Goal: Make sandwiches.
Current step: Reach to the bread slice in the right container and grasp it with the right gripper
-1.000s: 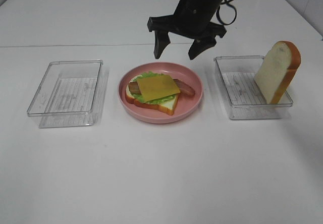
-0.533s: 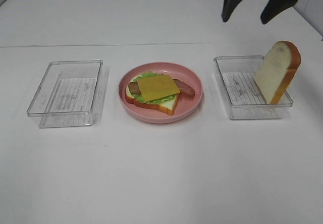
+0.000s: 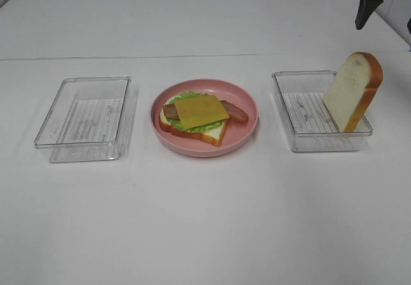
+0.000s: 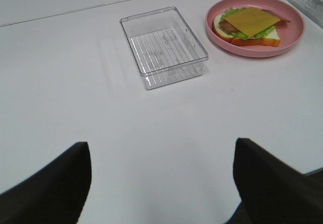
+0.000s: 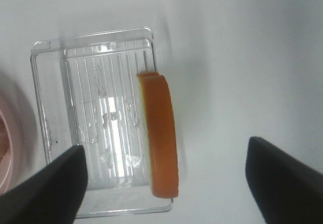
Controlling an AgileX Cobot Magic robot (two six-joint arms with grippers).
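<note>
Sitting on the big white tabletop [image 3: 205, 221] are three containers in a row, seen from the high camera. The clear ribbed plastic tray on the left [image 3: 85, 118] has nothing in it. The clear ribbed plastic tray on the right [image 3: 319, 112] holds one toy white bread slice with an orange-brown crust [image 3: 353, 91], standing on edge and leaning against the tray's right wall, its rounded top pointing up and a bit to the right, poking well above the rim. In the right wrist view that slice [image 5: 160, 133] shows mostly its crust edge, long axis running along the tray's right side.

Between the trays is the round pink plate [image 3: 247, 108] with the open-faced sandwich: a bottom bread slice [image 3: 212, 133], a green lettuce leaf [image 3: 186, 96], a brown-red bacon strip [image 3: 236, 113] running left to right, and a square yellow cheese slice [image 3: 201, 110] on top, turned slightly so its corners point off-axis. No top bread on it yet.

The right gripper [image 3: 385, 6] is up at the top right corner, mostly cut off by the frame; only one dark finger is clear there. In its own wrist view the fingers [image 5: 282, 181] stand wide apart, holding nothing. The left gripper [image 4: 161, 183] shows only in its wrist view, also spread wide and empty, above bare table near the left tray [image 4: 164, 47].
</note>
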